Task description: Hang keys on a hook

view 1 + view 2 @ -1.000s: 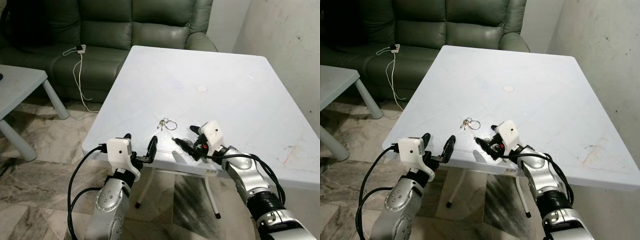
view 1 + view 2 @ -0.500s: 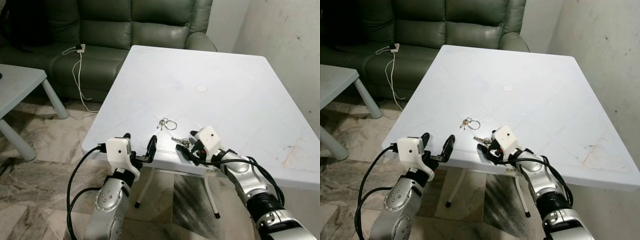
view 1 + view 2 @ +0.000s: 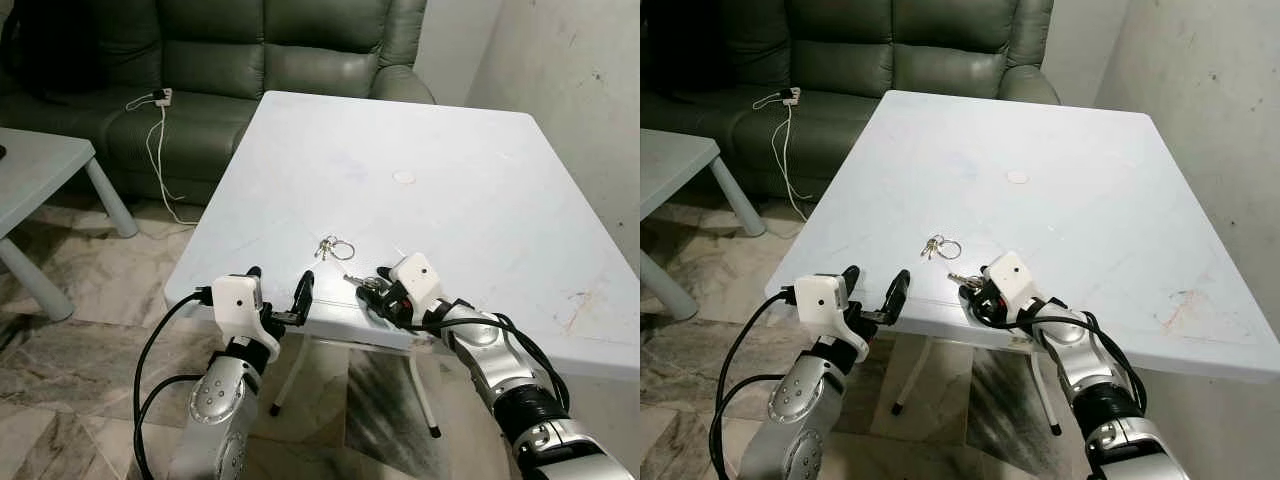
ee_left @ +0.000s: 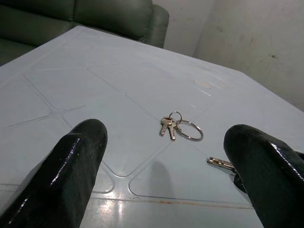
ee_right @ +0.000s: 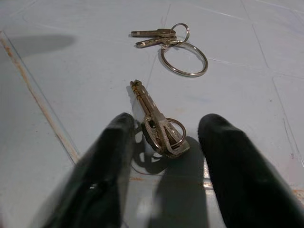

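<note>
Lying between open fingers of right tool (image 5: 164,156), two keys on small ring, ring keys (image 5: 173,45) beyond

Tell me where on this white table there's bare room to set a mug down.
Most of the white table is bare: the whole far half beyond the small round mark, and the side by the wall. The near edge is crowded by the key ring, a pair of keys, and the right gripper.

The right gripper (image 3: 372,290) partly covers the pair of keys in the head views. Sofa (image 3: 200,60) and side table (image 3: 40,170) get cut off at the edges.
</note>
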`<state>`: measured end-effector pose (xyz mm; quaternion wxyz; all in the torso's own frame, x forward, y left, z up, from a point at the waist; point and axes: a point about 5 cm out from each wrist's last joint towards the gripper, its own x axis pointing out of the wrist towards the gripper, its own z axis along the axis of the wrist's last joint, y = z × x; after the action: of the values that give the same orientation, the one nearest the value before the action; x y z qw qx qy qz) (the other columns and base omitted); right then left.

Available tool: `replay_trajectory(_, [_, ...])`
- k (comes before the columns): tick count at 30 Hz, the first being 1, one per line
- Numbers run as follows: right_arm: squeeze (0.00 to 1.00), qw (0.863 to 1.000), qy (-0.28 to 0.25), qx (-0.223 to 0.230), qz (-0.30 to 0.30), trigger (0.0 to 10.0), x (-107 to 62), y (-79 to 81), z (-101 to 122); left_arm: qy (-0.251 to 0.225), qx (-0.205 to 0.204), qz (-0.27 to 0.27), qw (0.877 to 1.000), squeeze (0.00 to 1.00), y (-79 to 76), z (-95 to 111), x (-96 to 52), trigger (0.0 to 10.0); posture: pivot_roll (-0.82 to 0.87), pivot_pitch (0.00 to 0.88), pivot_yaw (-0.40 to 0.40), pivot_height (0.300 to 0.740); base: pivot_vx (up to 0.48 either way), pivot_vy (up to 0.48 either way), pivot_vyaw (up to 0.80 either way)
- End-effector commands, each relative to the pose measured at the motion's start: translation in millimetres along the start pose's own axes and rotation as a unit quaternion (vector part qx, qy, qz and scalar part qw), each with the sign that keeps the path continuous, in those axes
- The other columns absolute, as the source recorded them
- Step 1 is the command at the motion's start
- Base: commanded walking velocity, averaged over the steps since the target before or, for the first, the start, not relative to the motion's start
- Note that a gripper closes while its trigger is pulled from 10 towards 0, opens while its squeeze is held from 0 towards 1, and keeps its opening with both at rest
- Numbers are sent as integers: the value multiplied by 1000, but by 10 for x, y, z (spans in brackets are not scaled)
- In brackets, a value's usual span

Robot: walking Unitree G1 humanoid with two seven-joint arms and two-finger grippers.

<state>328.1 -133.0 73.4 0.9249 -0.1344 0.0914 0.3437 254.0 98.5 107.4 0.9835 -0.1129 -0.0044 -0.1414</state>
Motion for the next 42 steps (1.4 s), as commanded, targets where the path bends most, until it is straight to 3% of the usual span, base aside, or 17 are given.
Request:
replay_trajectory(1, [0, 1000, 12, -7, -12, 0, -32, -79, -18, -5, -16, -2, 1000, 0, -80, 14, 11, 10000, 41, 24, -89, 740, 0, 0, 0])
replay_trajectory(25, [0, 999, -10, 21, -28, 0, -26, -91, 3, -3, -21, -5, 1000, 0, -105, 5, 11, 10000, 40, 18, -87, 740, 0, 0, 0])
replay_trajectory(30, [0, 994, -68, 68, -46, 0, -21, -154, 129, -3, -23, -5, 1000, 0, -111, 7, 17, 10000, 40, 20, -88, 740, 0, 0, 0])
replay_trajectory(33, [0, 984, -99, 144, -46, 0, -7, -200, 190, -3, -24, -4, 1000, 0, -112, 8, 20, 10000, 40, 28, -89, 740, 0, 0, 0])
replay_trajectory(34, [0, 976, -120, 174, -46, 1216, -4, -217, 233, -3, -25, -3, 1000, 0, -111, 11, 19, 10000, 39, 32, -87, 740, 0, 0, 0])
replay_trajectory(35, [0, 961, -158, 223, -32, 5255, -9, -233, 299, -4, -26, -1, 1000, 0, -111, 13, 21, 10000, 39, 32, -87, 740, 0, 0, 0])
replay_trajectory(36, [0, 953, -171, 248, -33, 6902, -8, -249, 321, -4, -30, 0, 1000, 0, -113, 14, 22, 10000, 39, 32, -87, 740, 0, 0, 0])
replay_trajectory(37, [0, 946, -181, 268, -35, 7490, -4, -261, 341, -4, -31, 0, 1000, 0, -115, 16, 25, 10000, 39, 37, -87, 740, 0, 0, 0])
replay_trajectory(38, [0, 939, -187, 285, -39, 9020, 3, -271, 354, -5, -32, 0, 999, 0, -116, 17, 27, 10000, 39, 37, -87, 740, 0, 0, 0])
replay_trajectory(39, [0, 953, -170, 248, -43, 10000, 12, -251, 345, -5, -32, 0, 999, 0, -115, 19, 28, 10000, 40, 38, -86, 740, 0, 0, 0])
replay_trajectory(41, [0, 974, -143, 169, -46, 10000, 29, -201, 330, -5, -31, 0, 1000, 0, -112, 23, 32, 10000, 38, 40, -85, 740, 0, 0, 0])
replay_trajectory(42, [0, 974, -143, 169, -46, 10000, 29, -201, 330, -5, -31, 0, 1000, 0, -112, 23, 32, 10000, 38, 40, -85, 740, 0, 0, 0])
